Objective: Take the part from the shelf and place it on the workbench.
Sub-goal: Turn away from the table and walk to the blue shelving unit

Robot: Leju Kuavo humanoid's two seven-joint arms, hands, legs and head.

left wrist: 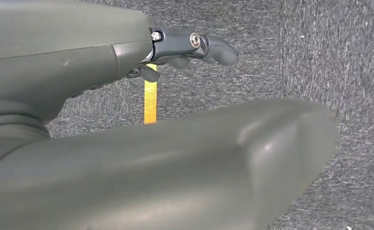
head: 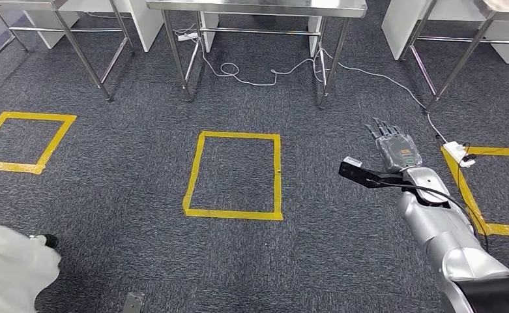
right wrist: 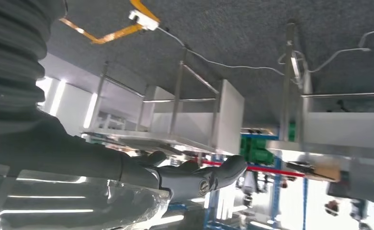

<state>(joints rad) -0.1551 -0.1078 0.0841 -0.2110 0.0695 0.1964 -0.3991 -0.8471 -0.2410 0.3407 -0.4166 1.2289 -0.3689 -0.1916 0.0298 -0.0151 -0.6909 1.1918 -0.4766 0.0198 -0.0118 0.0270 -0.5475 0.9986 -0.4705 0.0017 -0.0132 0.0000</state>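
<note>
Grey carpet covers the floor, and just left of the right hand a yellow tape rectangle is stuck to it; a second tape square lies far off to that same side. Close by the hand's right a white power strip rests on the corner of another taped outline, its white cable running beyond the fingertips to coil between the legs of a steel table standing on the carpet.
</note>
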